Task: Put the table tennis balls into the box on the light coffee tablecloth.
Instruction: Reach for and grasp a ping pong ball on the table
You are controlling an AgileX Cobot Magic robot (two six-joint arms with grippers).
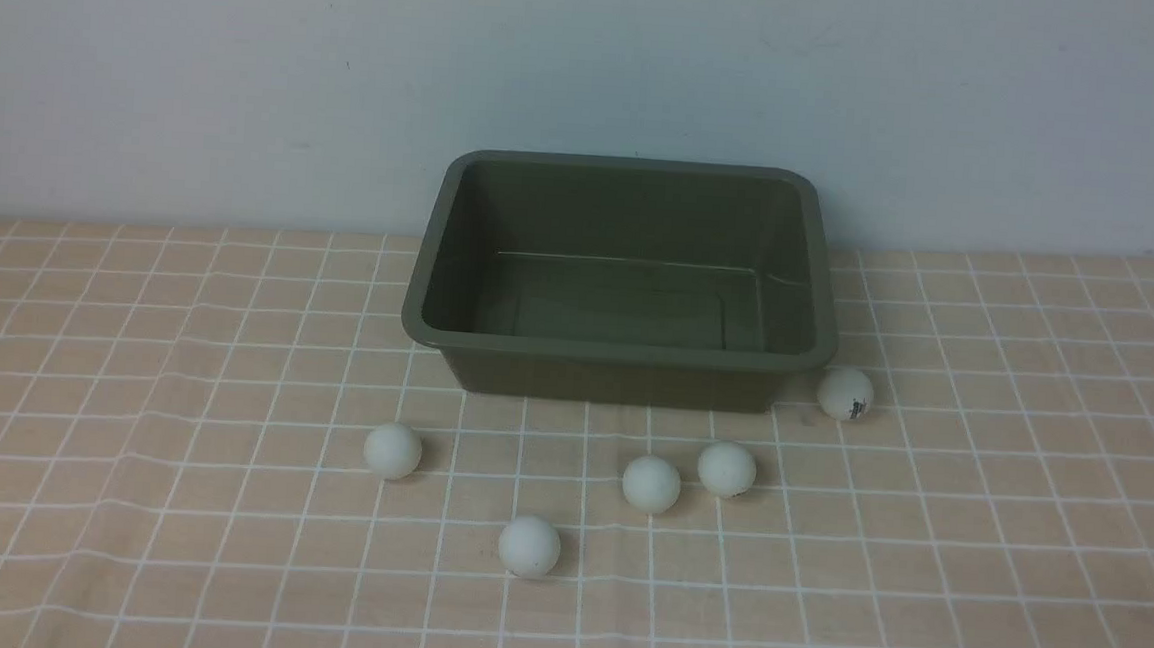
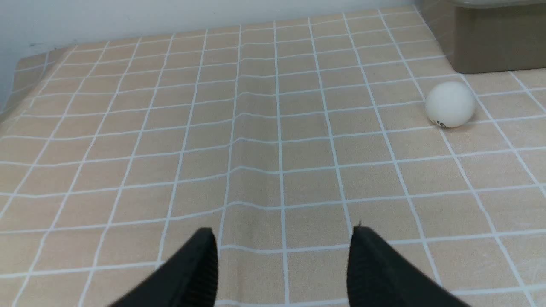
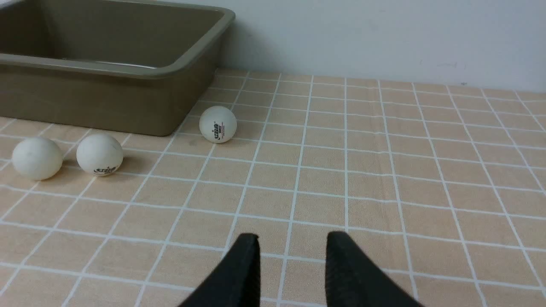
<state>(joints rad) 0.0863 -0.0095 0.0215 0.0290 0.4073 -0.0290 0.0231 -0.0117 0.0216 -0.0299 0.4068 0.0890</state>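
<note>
Five table tennis balls (image 1: 393,451) sit on the tablecloth (image 1: 135,337) outside the box (image 1: 625,352). Left fingers (image 2: 196,266) partly open, right fingers (image 3: 245,266) narrowly parted.

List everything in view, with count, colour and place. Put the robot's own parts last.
table tennis balls: five, white, on the cloth in front of the box; four lie loose before its front wall, and one with a dark mark is beside its front right corner
box: one, olive green, at the back middle of the cloth, nothing inside
tablecloth: one, light peach-tan with white grid lines, slightly wrinkled, covering the table
wall: one, pale grey, behind the box
left gripper: one, black, partly open over bare cloth
right gripper: one, black, jaws apart by a narrower gap, holding nothing
</note>
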